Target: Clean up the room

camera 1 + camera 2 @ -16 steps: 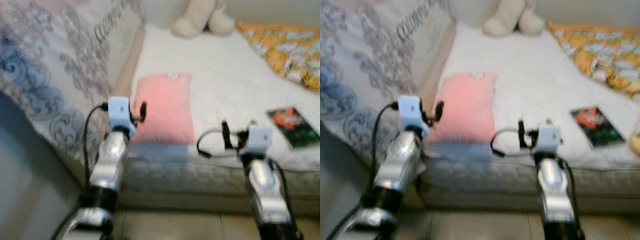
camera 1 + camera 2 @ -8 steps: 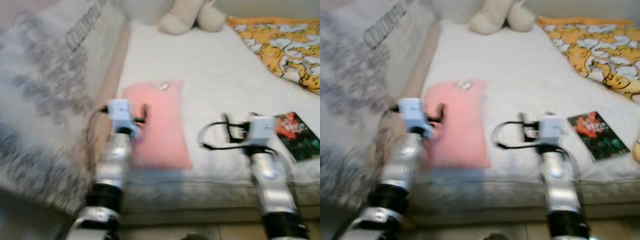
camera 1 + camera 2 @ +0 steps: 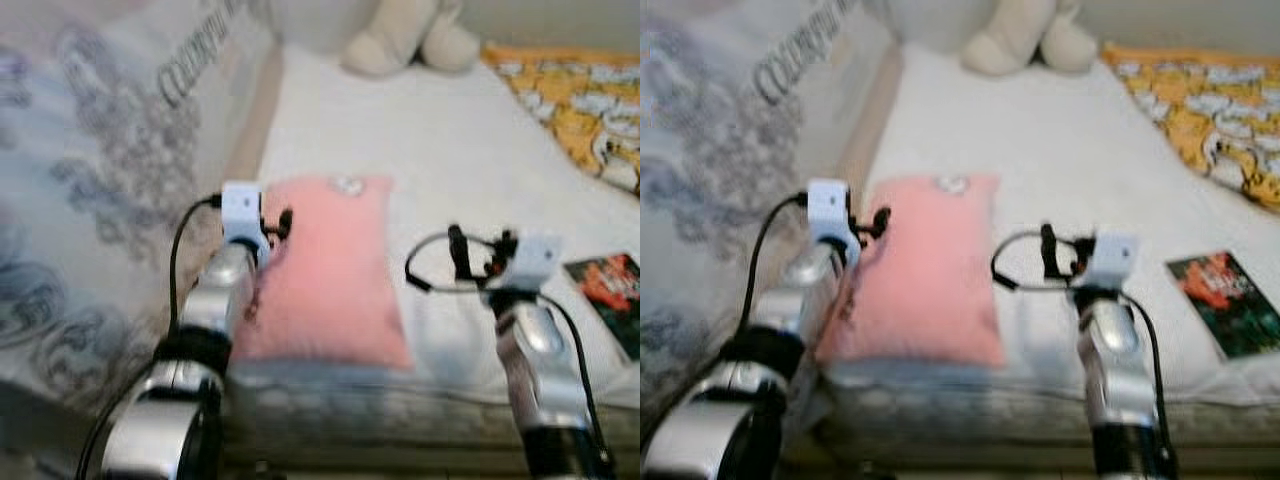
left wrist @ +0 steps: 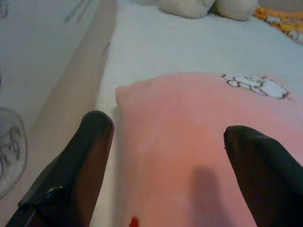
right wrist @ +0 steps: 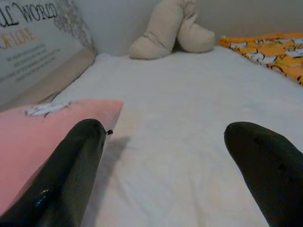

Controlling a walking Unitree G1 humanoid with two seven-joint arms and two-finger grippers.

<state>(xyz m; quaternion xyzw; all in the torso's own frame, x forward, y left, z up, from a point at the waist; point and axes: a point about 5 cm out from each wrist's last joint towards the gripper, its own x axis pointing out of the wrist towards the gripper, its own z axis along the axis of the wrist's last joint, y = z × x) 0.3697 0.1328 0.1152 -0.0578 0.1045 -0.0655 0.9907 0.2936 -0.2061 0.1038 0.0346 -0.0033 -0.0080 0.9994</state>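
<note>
Left pincer (image 4: 165,156): fingers stood wide apart with nothing between them, hovering low over the near end of the pink pillow (image 3: 335,270).
Right pincer (image 5: 175,161): fingers also spread and empty, held above bare white sheet (image 3: 1060,170), the pillow's edge just beside its left finger.
Pink pillow: lay flat on the mattress directly under and ahead of the left pincer, near the bed's front edge, long side running away from the robot.
Step in hand: probably taking hold of the pillow to put it in place.
Doing it well: the left pincer should drop to a pillow edge and pinch a good fold of fabric, since a soft cover slips from a shallow bite.
Book (image 3: 1225,305): lay well off to the right pincer's right.
Plush toy (image 3: 410,40): far ahead of both pincers.
Yellow blanket (image 3: 1200,110): far ahead, right.
</note>
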